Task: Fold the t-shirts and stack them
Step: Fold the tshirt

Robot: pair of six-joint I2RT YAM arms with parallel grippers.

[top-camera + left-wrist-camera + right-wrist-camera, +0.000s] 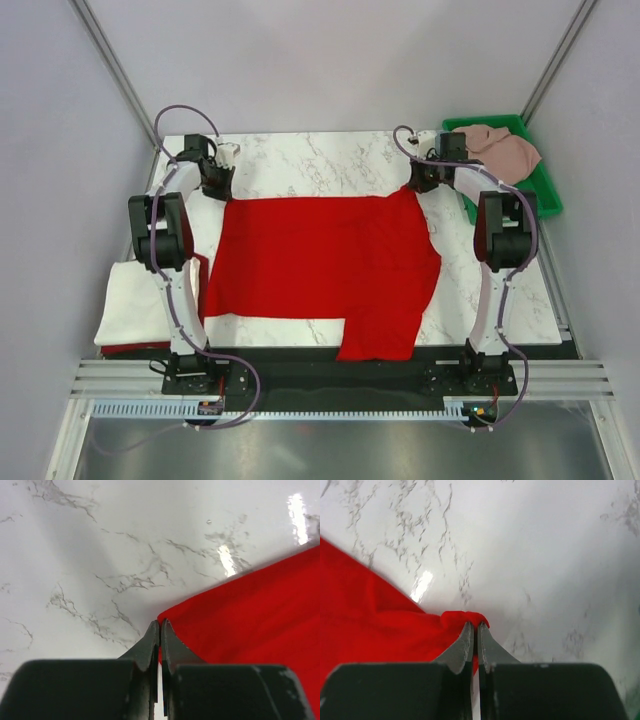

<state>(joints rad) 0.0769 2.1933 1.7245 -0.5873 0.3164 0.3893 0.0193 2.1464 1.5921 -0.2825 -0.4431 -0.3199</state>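
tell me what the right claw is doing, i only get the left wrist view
observer: The right claw is shut on the far right corner of the red t-shirt; the cloth bunches at its tips.
operator: is the shirt lying flat
observer: Mostly flat across the table, with one flap reaching past the near edge of the marble.
operator: any other shirts around
observer: A pink t-shirt is heaped in the green tray at the far right.
operator: anything on my side
observer: A folded white t-shirt lies at the near left, beside the left arm.
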